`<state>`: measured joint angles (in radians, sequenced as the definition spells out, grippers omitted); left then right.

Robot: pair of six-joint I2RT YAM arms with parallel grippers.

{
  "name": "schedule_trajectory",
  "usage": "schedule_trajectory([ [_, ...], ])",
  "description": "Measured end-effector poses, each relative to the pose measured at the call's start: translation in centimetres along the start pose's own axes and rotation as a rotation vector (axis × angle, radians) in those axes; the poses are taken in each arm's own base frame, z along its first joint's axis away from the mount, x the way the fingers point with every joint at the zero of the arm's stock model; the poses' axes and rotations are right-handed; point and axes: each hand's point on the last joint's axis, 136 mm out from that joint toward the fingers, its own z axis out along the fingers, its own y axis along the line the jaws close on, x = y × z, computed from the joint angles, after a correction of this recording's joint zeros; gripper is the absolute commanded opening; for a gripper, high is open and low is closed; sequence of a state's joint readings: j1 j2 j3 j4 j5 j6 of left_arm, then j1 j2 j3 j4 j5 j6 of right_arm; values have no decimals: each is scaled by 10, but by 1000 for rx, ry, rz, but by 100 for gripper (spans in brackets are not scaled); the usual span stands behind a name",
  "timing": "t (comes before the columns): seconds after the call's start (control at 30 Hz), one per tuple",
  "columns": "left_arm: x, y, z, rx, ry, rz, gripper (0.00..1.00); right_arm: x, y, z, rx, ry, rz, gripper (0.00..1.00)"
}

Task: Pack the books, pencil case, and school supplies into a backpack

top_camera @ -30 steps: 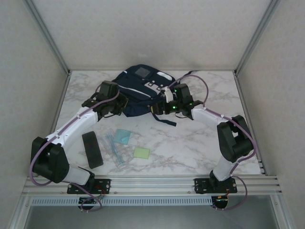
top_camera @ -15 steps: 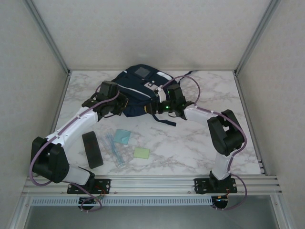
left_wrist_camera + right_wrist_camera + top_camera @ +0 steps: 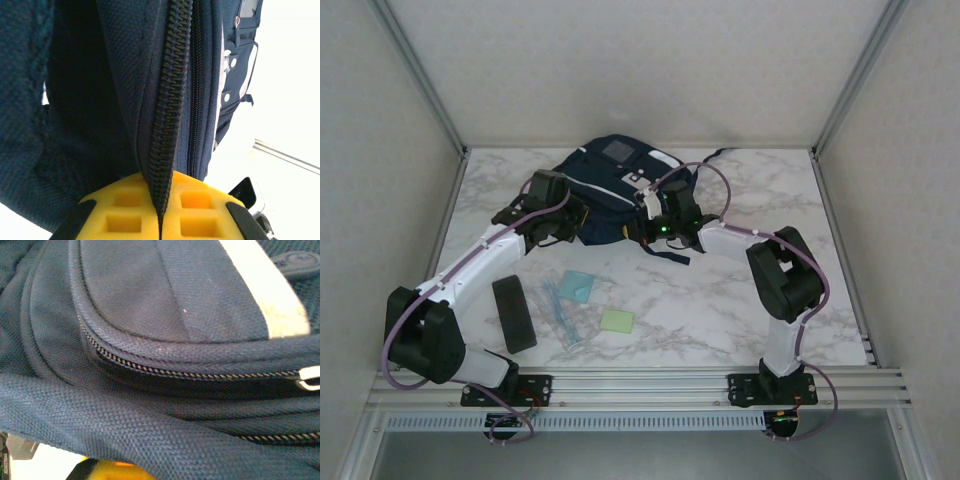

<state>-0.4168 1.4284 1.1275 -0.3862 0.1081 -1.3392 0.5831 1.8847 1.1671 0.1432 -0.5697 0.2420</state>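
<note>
Lying at the back of the marble desk, the navy backpack had both arms reaching to its near edge. The left hand met the bag's left side. Its wrist camera showed two yellow pads pressed together on a strip of zipper tape, so that hand was clamped on the backpack's opening edge. The right hand sat against the bag's near right side, beside a dark strap trailing onto the desk. From its wrist camera a fold of navy fabric crossed the foreground over a sliver of yellow, with a zipper line and a white trim stripe beyond. Whether that hand's fingers were apart or together I could not tell. Nearer the arm bases, well apart from the bag, the black pencil case lay on the left. Just right of it were the translucent pale-blue sticks, the light-blue pad and, further right, the pale-green pad.
</note>
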Motion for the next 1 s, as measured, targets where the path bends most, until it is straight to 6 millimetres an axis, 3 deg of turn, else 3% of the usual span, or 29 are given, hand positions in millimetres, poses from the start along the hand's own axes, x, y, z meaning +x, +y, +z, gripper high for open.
schedule_trajectory([
  [0.2, 4, 4, 0, -4, 22, 4, 0, -1, -21, -11, 109, 69, 23, 0],
  [0.3, 2, 2, -4, 8, 17, 4, 0, -4, -65, -24, 207, 97, 101, 0],
  [0.37, 0, -1, -9, 24, 12, 3, 0, 5, -112, -40, 289, 112, 193, 0],
  [0.4, 3, -3, -11, 39, 28, 4, 0, 11, -122, -46, 276, 125, 232, 0],
  [0.47, 13, -1, -9, 38, 60, 15, 0, 16, -125, -51, 263, 143, 264, 0],
  [0.6, 13, 9, -6, 19, 65, 9, 0, 15, -123, -54, 264, 162, 268, 0],
  [0.63, 13, 10, -6, 17, 65, 9, 0, 14, -122, -54, 265, 163, 267, 5],
  [0.7, 13, 11, -5, 22, 65, 9, 0, 14, -121, -56, 267, 165, 272, 44],
  [0.77, 13, 13, -3, 23, 58, 12, 0, 14, -127, -67, 309, 157, 285, 90],
  [0.83, 14, 18, 0, 15, 47, 18, 0, 16, -136, -85, 355, 140, 313, 98],
  [1.0, 41, 16, 15, 20, 79, 66, 0, 12, -134, -130, 465, 78, 344, 99],
])
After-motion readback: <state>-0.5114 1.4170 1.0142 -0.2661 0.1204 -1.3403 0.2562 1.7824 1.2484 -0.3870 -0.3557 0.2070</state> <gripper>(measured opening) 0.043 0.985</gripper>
